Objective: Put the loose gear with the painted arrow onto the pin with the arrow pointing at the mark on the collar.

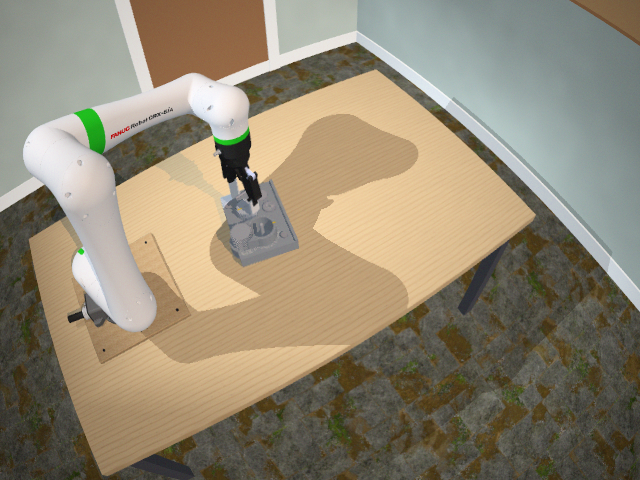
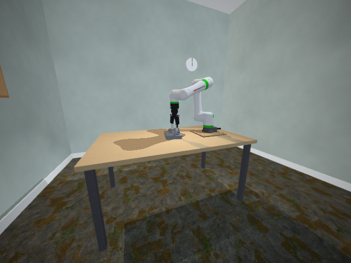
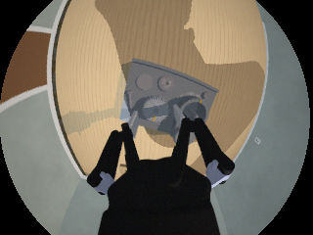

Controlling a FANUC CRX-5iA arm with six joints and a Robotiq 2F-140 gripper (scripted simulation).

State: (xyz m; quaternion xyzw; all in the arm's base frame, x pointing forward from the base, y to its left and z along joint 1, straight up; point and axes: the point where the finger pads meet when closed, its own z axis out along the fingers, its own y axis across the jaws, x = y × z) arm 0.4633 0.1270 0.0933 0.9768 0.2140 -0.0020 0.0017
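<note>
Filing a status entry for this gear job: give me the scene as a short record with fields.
arm: bent over the timing case, wrist pointing down
gripper: open, fingers either side of a round gear-like part at the case's upper end in the top view
case: flat on the table
arrow and mark: too small to read

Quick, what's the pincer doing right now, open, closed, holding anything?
Pincer: half open, fingers either side of the gear on the case, holding nothing.
</note>
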